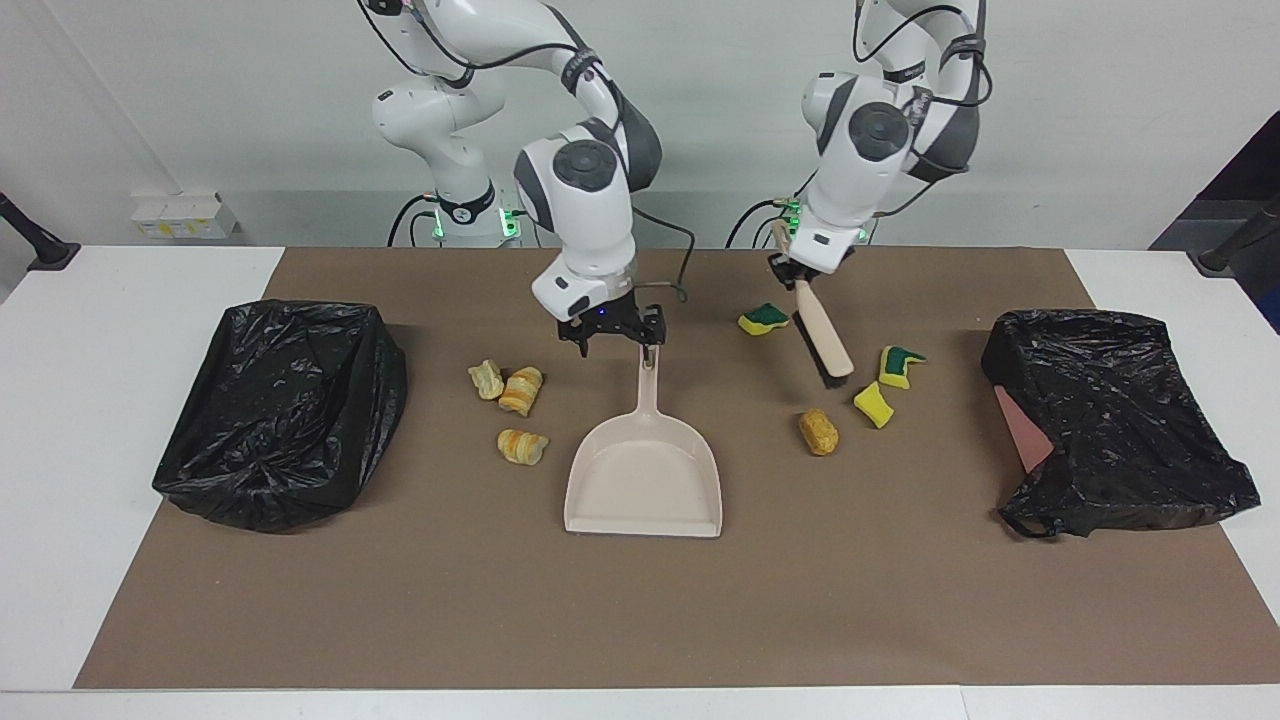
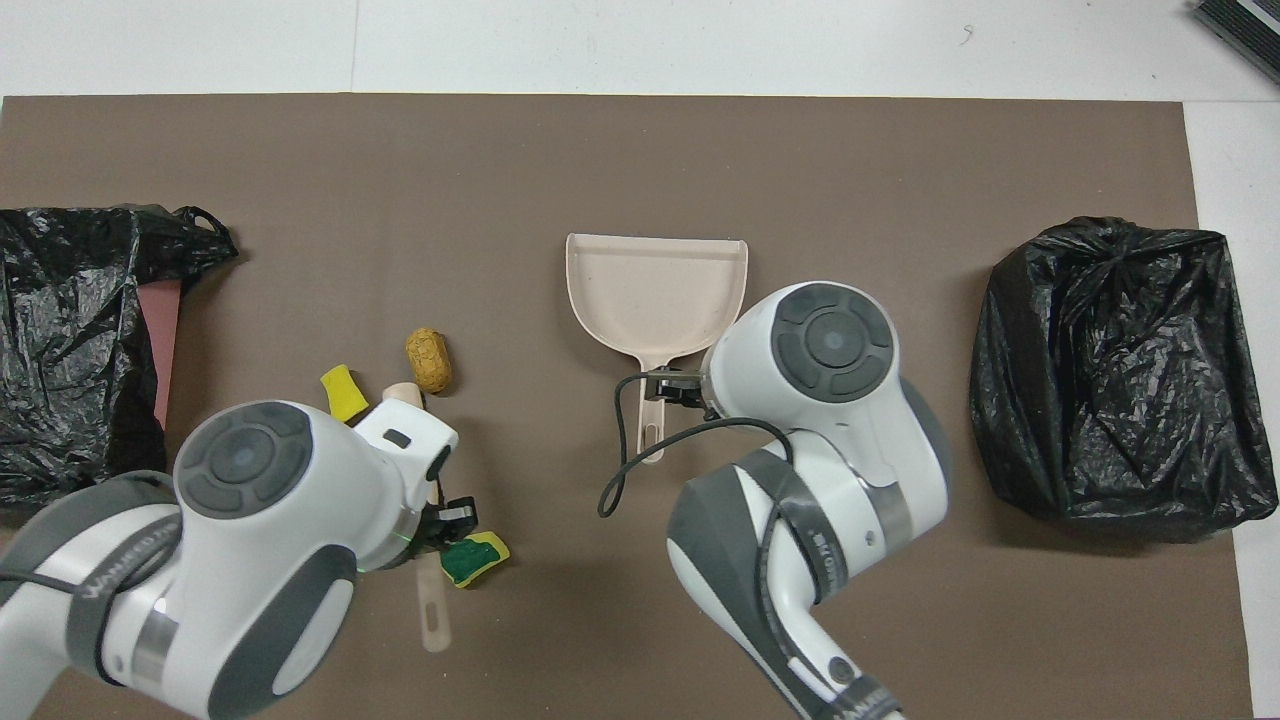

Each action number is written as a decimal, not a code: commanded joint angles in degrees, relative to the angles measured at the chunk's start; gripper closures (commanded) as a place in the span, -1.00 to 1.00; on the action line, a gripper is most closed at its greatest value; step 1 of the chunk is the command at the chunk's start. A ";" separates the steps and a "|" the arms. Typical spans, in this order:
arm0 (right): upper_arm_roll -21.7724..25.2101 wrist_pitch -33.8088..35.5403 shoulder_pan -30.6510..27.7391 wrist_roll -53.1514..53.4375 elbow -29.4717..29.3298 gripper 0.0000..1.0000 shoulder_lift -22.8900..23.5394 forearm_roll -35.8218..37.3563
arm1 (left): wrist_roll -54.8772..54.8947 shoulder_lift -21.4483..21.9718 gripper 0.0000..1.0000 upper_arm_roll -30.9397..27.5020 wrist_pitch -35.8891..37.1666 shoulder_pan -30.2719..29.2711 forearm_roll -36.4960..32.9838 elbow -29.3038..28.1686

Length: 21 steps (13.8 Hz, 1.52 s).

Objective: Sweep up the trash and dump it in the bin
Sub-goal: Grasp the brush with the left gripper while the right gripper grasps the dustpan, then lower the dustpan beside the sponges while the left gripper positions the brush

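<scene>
Trash lies on the brown mat [image 1: 640, 610]: three striped bread pieces [image 1: 521, 390], yellow-green sponge bits [image 1: 763, 318] [image 1: 898, 365] [image 1: 873, 404] and a golden-brown lump [image 1: 818, 431] [image 2: 429, 360]. My left gripper [image 1: 795, 272] is shut on the beige-handled brush [image 1: 828, 340], which hangs tilted with its bristles low between the sponge bits. My right gripper [image 1: 615, 345] is open just over the handle end of the beige dustpan [image 1: 645, 480] [image 2: 655, 290]. In the overhead view the right arm hides the bread pieces.
A bin lined with a black bag [image 1: 285, 410] [image 2: 1110, 370] stands at the right arm's end of the mat. Another black-bagged bin [image 1: 1115, 420] [image 2: 70, 340] stands at the left arm's end. White table [image 1: 90, 330] surrounds the mat.
</scene>
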<state>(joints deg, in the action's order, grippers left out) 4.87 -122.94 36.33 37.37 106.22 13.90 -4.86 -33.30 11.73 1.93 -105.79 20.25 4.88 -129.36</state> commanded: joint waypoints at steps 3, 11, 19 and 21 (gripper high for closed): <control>-0.04 -4.50 3.66 1.83 -1.54 -1.00 6.49 -0.86 | 5.60 0.40 1.00 0.79 -0.29 -10.12 -3.91 -1.59; 0.14 -3.10 3.22 2.18 -1.72 -0.39 6.23 0.02 | 18.97 3.30 1.00 0.88 -10.91 -21.40 -6.11 -13.89; 0.76 -0.03 -0.64 -15.84 -1.28 1.00 1.24 1.69 | 18.61 -4.25 1.00 1.23 -17.78 -9.72 -5.14 -9.51; 0.75 5.58 -2.75 -30.63 -0.49 1.00 -2.54 1.69 | 18.53 -5.48 1.00 1.23 -18.31 -4.80 -3.31 -8.98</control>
<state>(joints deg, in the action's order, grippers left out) 6.09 -122.05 35.65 18.17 104.31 16.39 -3.98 -14.97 8.43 3.73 -123.15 11.15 -0.02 -139.87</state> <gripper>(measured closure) 0.683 0.736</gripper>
